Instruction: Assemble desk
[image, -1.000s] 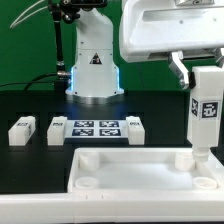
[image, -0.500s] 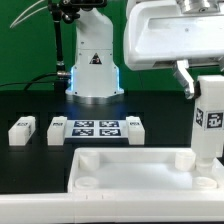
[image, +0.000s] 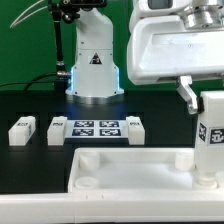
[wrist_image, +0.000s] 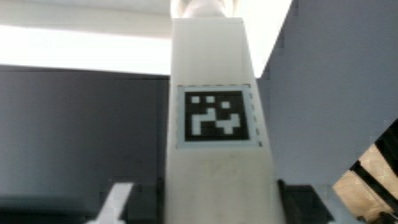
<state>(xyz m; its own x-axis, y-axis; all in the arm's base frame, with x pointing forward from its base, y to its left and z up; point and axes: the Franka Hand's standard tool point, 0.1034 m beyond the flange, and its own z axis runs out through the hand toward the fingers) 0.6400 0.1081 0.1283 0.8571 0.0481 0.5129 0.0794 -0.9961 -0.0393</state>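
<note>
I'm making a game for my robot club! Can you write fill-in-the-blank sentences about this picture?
The claw grips one upright ___.
___ more legs lie on the table.
The marker board shows ___ tags.
Missing words: leg, three, four.

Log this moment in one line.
step: leg placement | gripper: shut on leg | leg: upright at desk top corner | spare legs: three, loose

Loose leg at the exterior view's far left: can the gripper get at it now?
Probably not yet: the gripper holds an upright leg over the desk top; nothing covers that loose leg.
</note>
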